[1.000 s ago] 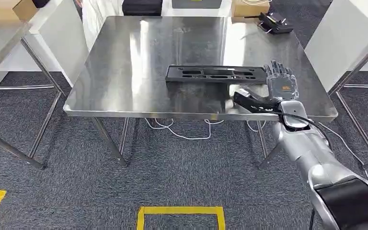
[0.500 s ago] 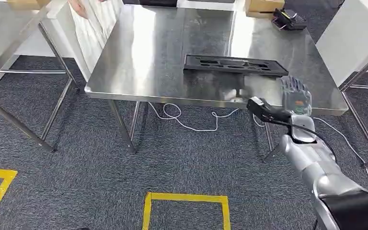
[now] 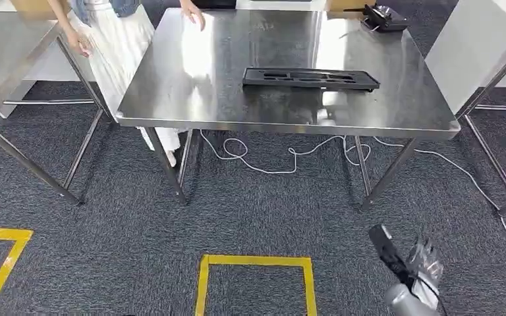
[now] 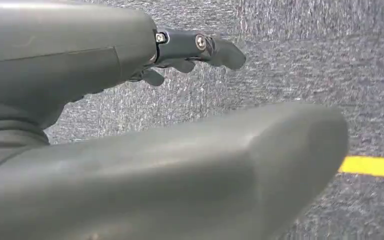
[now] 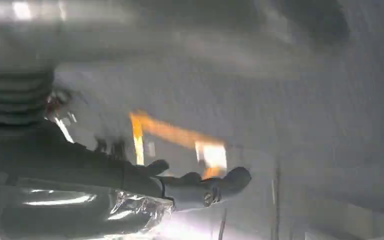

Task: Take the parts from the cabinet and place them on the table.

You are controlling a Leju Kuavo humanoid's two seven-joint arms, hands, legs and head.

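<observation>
- Your right hand [image 3: 424, 268] hangs low near the floor, well apart from the table; its fingers are spread and hold nothing. The right wrist view is blurred, yet it shows the fingers [image 5: 215, 187] stretched out with nothing in them.
- Your left hand [image 4: 145, 135] hangs over the grey carpet [image 4: 290, 65]; its thumb and fingers are extended and bare, with nothing in the grasp.
- The part, a long flat black tray-like piece [image 3: 310, 78], lies on the steel table [image 3: 191, 79], toward the near right of the top, untouched by either hand.
- A small black device [image 3: 383, 17] sits at the table's far right corner.
- A person [image 3: 115, 39] in a white skirt stands at the table's far left, one hand resting on the tabletop.
- White cables [image 3: 270, 161] trail under the table; yellow floor tape [image 3: 255, 262] marks the carpet near you.
</observation>
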